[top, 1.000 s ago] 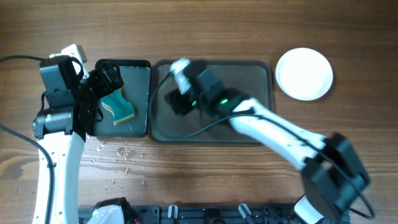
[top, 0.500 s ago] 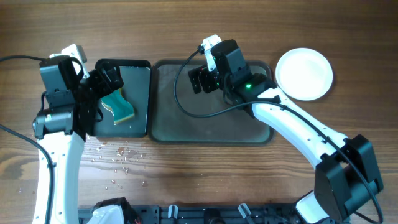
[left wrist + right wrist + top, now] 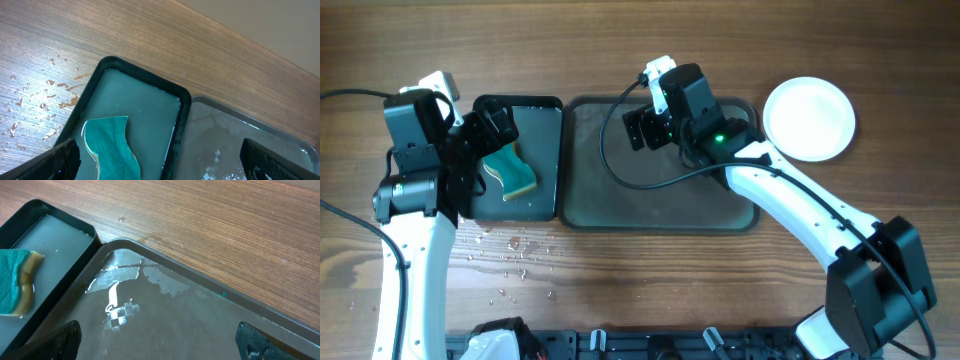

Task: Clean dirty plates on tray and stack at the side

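left gripper [image 3: 160,167], jaws apart, hangs over the sponge [image 3: 107,145] in the small tray [image 3: 145,80]; right gripper [image 3: 160,347], jaws also apart, over the wet big tray [image 3: 200,325]; plates [image 3: 809,118] beside it.

Wooden table [image 3: 620,50], large grey-green tray [image 3: 650,200] at centre, narrower dark tray [image 3: 542,140] just beside it, white plates [image 3: 809,118] right, water droplets [image 3: 510,250] near front.

1. We see the right gripper [image 3: 638,130] further right than a second ago: it was over the upper left of the tray [image 3: 660,205] and is now at the upper middle.
2. The right arm [image 3: 790,215] now arches higher, its wrist near the plates [image 3: 809,118].
3. Its motion blur has gone.
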Controlling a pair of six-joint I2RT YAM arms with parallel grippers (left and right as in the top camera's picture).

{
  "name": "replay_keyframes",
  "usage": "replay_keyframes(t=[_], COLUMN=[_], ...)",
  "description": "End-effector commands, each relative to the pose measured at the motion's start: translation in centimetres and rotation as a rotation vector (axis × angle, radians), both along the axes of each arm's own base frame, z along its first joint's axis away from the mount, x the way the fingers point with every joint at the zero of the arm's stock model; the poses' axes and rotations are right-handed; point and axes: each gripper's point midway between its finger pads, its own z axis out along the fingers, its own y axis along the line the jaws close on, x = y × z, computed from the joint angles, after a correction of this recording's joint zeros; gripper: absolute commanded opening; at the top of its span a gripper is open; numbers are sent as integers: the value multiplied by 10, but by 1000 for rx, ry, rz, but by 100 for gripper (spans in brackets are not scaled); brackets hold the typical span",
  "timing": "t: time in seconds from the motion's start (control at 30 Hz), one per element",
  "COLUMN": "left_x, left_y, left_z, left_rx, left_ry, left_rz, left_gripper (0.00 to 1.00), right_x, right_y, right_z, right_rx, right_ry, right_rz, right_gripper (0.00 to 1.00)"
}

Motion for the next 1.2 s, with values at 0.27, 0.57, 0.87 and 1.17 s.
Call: replay_keyframes(t=[0.27,0.57,0.87,1.17], left_x=[2,2,2,2], left_y=[1,1,1,1], left_z=[5,5,5,5], left_rx=[10,10,10,10], left_ry=[-13,-13,-13,-13], left_rz=[0,0,0,0], left_gripper=[100,100,100,100], right_x=[-3,-53,-102,-154], right_y=[-7,-51,-147,-211], right_z=[54,205,236,161], right_rx=[46,160,248,329], right_ry=[-110,-434,-591,-646], right_rz=[-12,-15,-169,-355], right_gripper=[100,100,100,100])
